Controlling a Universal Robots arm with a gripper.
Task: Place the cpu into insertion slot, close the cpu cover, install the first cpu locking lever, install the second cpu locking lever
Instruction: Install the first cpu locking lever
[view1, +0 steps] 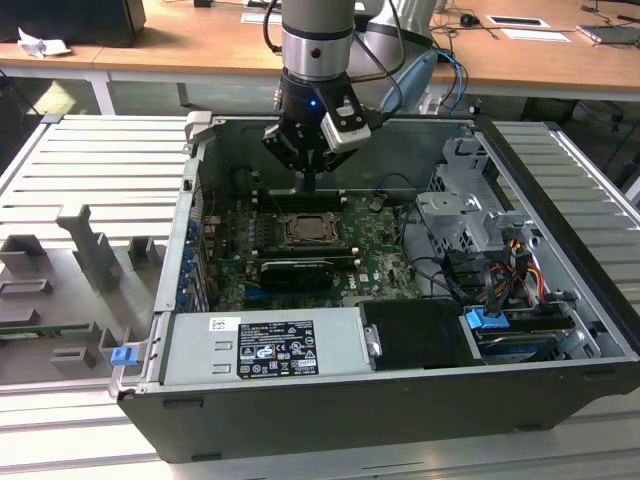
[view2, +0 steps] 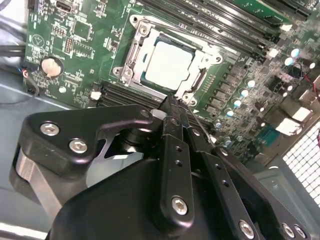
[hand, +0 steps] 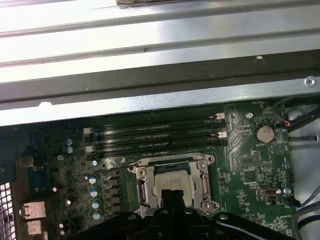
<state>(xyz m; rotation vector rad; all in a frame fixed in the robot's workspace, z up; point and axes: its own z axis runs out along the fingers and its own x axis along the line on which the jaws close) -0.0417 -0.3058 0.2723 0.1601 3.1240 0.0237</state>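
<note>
Tool (view2: 172, 100): fingers clenched tip to tip. We saw nothing gripped between them. In the second wrist view the tips hovered just beside the near edge of the insertion slot (view2: 126, 74); we could not tell whether they touched it.

In the exterior view the tool hung inside the open computer case (view1: 400, 400), and the slot lay at about 6 o'clock from the tips, close below.

The cpu (view2: 167, 65) sat flat in the slot, its pale face showing through the window of the cpu cover (view2: 204, 67). The cover lay down around the chip, not raised. We judged step one done and step two done or nearly so.

Locking levers: too fine for us to make out whether either was latched, so we logged steps three and four as unconfirmed and probably outstanding.

The memory slots (view2: 215, 27) ran alongside the slot on the green motherboard (view2: 75, 45). In the exterior view they lay at about 12 o'clock from it.
</note>
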